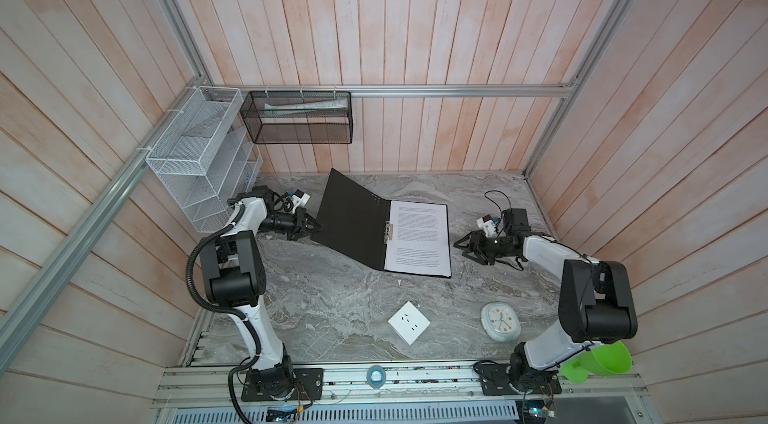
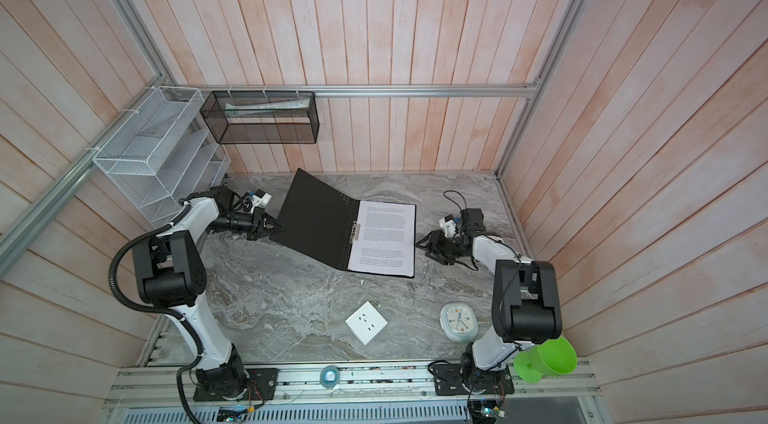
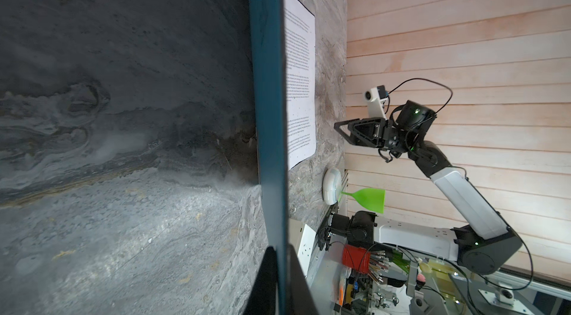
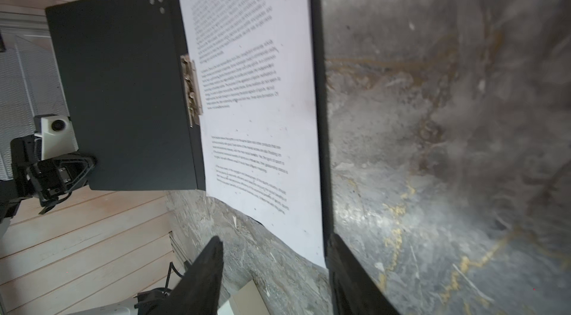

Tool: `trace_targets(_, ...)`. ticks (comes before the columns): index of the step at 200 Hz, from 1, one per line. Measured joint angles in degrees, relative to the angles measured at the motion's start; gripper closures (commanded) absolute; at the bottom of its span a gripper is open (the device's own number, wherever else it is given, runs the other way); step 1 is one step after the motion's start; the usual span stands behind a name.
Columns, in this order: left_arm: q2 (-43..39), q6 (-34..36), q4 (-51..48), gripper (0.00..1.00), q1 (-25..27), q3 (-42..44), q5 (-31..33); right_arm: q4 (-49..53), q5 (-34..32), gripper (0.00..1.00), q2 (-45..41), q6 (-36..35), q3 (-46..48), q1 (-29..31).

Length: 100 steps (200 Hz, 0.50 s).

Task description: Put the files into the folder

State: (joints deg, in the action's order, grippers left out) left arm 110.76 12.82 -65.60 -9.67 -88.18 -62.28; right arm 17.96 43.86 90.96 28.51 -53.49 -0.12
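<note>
An open folder [image 1: 353, 226] lies on a grey marble surface [image 1: 332, 297], files [image 1: 419, 239] on its right half. The left end effector [image 1: 316, 228] pinches the raised left cover; the right end effector [image 1: 463, 250], spread and empty, hovers beside the files. Nearer the front are a socket plate [image 1: 409, 322], clock [image 1: 500, 321] and green cup [image 1: 602, 361]. Mesh racks [image 1: 187, 151] hang on plank walls [image 1: 415, 26].

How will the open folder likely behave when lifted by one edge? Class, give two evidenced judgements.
Probably stiff: the folder holds its raised cover flat though the left gripper pinches only one edge. It likely hinges at the spine, so halves may swing. It looks thin, so probably light.
</note>
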Motion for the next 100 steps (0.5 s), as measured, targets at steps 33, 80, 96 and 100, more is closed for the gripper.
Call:
trace_targets(33,-2.47,1.38,-2.71,0.9,3.61,-3.23,0.42,-1.99,1.73,0.48,0.0,2.25,-4.26,1.79)
trace_targets(80,-4.83,3.45,-6.16,0.88,9.38,-6.88,0.44,-6.03,4.31,0.48,5.68,5.42,-6.12,5.75)
trace_targets(96,-5.44,3.98,-7.02,0.88,11.5,-7.02,0.72,-7.69,4.83,0.48,8.39,6.64,-6.19,6.4)
trace_targets(100,-5.46,3.98,-7.13,0.88,11.93,-7.02,0.87,-7.89,4.9,0.48,9.16,6.95,-6.34,6.56)
